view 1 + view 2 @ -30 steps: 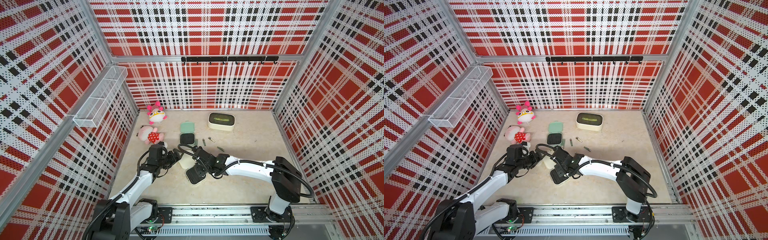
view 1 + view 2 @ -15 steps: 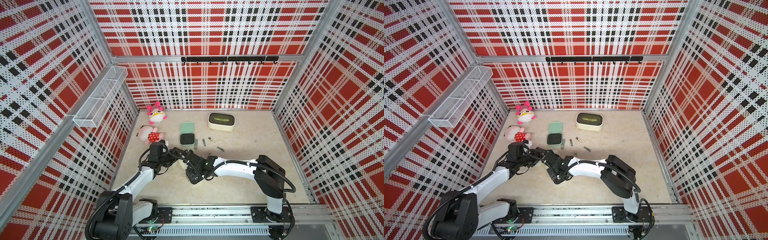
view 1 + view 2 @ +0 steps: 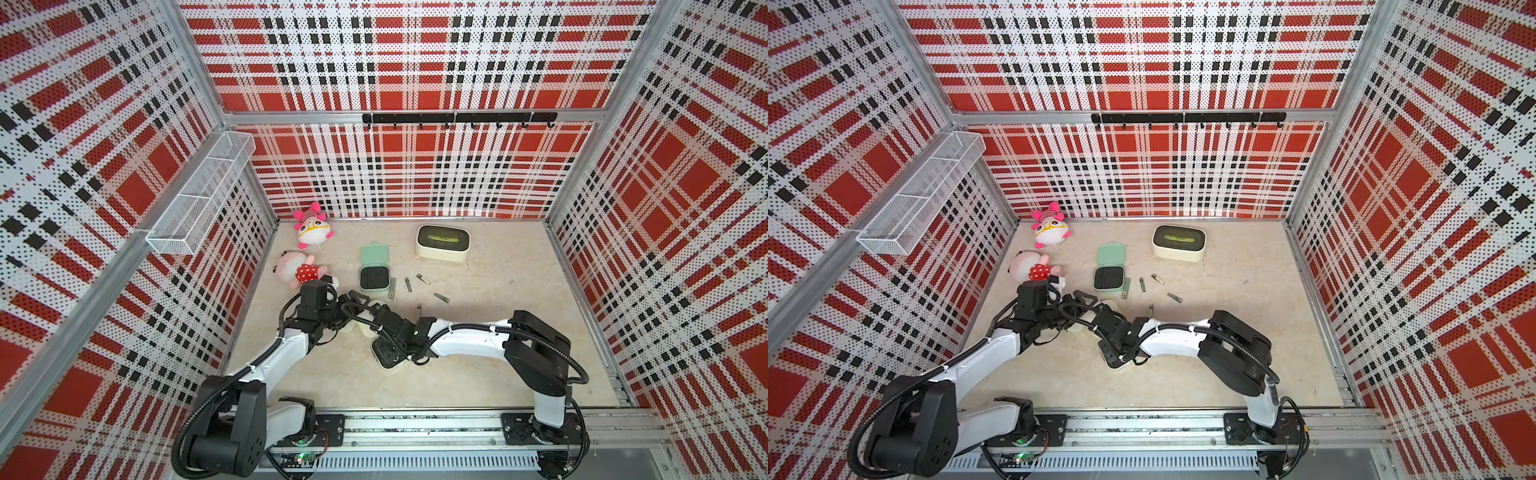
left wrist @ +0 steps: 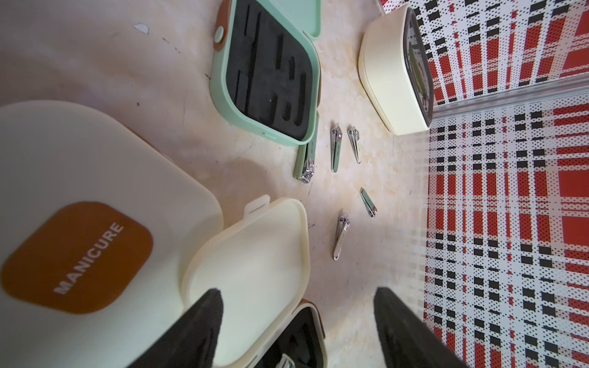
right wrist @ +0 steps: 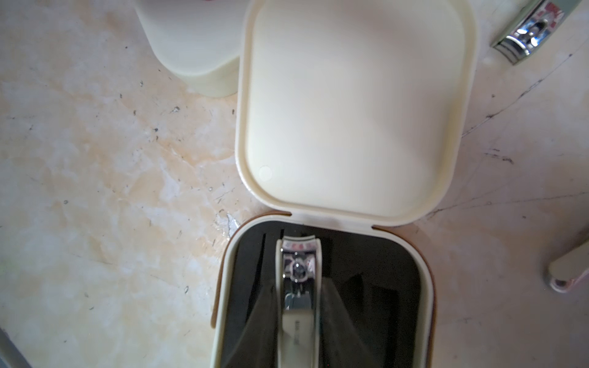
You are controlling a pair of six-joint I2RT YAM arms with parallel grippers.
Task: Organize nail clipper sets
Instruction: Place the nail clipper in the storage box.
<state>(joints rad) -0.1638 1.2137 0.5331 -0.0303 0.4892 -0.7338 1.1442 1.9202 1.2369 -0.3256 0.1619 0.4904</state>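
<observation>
Right wrist view: right gripper (image 5: 298, 283) is clamped on a cream-handled nail clipper (image 5: 298, 255) over the black insert of the open cream case (image 5: 224, 286); whether it sits in a slot is unclear, and the frame cuts off the case's near end; left wrist view shows the left gripper (image 4: 298, 293), fingers well apart, holding nothing, near that case's lid (image 4: 255, 248); closed cream case (image 4: 79, 153) runs out of frame; in both top views the arms hide most of both; mint green case (image 3: 375, 259) lies open, loose clippers (image 4: 340, 235) beside it.
</observation>
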